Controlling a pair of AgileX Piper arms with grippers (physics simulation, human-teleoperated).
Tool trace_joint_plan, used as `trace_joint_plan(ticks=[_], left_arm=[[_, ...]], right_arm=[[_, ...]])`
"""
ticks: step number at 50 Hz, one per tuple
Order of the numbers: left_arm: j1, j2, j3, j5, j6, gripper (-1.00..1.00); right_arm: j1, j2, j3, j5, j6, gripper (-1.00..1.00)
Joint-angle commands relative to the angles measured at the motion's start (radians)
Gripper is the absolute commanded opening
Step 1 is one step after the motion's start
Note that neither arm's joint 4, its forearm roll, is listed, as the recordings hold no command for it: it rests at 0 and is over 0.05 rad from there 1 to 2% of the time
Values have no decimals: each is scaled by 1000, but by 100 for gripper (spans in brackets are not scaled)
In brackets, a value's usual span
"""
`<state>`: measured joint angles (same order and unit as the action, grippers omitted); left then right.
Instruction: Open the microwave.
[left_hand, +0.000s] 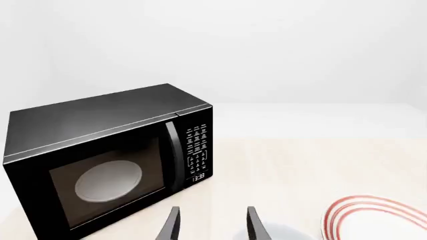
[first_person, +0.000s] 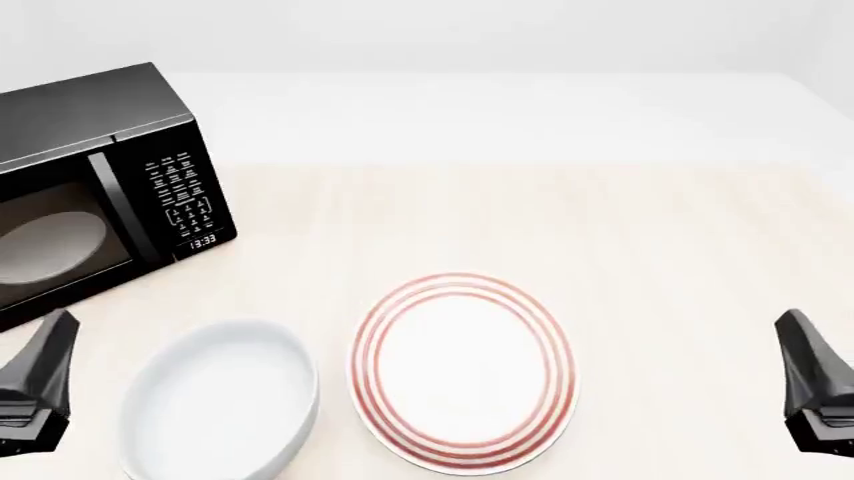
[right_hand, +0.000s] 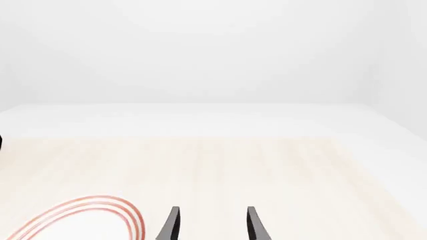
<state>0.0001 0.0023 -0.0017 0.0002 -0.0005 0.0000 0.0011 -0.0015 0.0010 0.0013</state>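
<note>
a black microwave (first_person: 94, 180) sits at the far left of a pale wooden counter (first_person: 534, 230), turned slightly so its front faces the arms. the front view cuts off its left part. its door is shut; a pale round turntable (left_hand: 109, 180) shows dimly through the dark window. a vertical bar handle (left_hand: 175, 155) runs beside a keypad panel (left_hand: 198, 147) with white markings too small to read, and a small digital clock (left_hand: 199, 178) below it has digits that are hard to make out.

nearer the arms, a white bowl (first_person: 220, 410) lies just beside a white plate with red rings (first_person: 463, 372); the bowl's near edge is cut off.

the left claw (left_hand: 212, 225) hangs near the counter's left front, apart from the microwave, with its 2 fingers spread and nothing between them. the right claw (right_hand: 212, 225) hangs at the right front, well apart from everything, fingers likewise spread and empty. only the finger tips show in each wrist view, and the front view shows each claw partly cut off at the frame edge.
</note>
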Motion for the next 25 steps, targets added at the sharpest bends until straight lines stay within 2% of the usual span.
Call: trace_joint_plan(ticks=[1, 12, 14, 15, 18, 25], left_arm=[[2, 3, -3, 2, -5, 100], [21, 7, -8, -2, 31, 100], [104, 38, -15, -32, -6, 100], [113, 54, -12, -45, -36, 100], [102, 66, -17, -43, -8, 100], [103, 179, -62, -107, -4, 100]], right_arm=[[1, 0, -4, 5, -1, 100], [0, -1, -7, 8, 2, 100], [0, -1, -7, 9, 2, 100], [0, -1, -7, 9, 2, 100], [0, -1, -7, 9, 1, 100], [0, 0, -5, 7, 1, 100]])
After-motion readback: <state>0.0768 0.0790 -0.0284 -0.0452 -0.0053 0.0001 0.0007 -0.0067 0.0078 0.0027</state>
